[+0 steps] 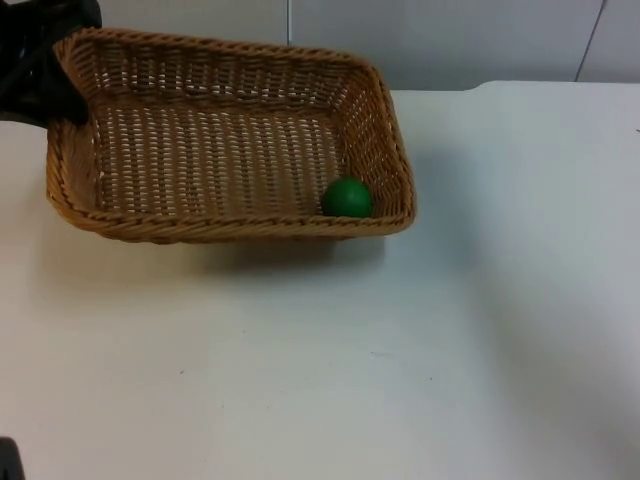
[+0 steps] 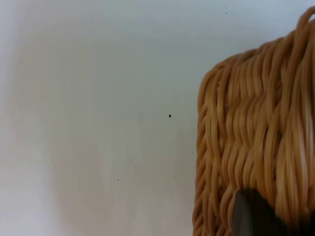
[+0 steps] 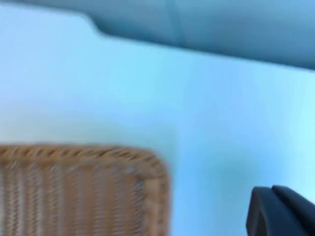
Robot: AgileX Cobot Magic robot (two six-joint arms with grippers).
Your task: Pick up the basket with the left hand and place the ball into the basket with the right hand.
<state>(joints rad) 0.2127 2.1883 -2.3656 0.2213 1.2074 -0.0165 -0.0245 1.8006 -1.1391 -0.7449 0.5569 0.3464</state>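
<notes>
White table (image 1: pixel 400 350), grey partition wall (image 1: pixel 450 40)

You've got the top view looking down and forward over the white table (image 1: pixel 400 380) toward the grey wall (image 1: pixel 480 40). Left wrist cam sits right up against the wicker basket (image 2: pixel 256 142) (super close). Right wrist cam looks from farther back, sharing that basket (image 3: pixel 78 191) and table.

A woven tan basket (image 1: pixel 200 150) sits tilted at the upper left of the frame. A small green ball (image 1: pixel 346 198) lies inside it, against its lower right corner.
</notes>
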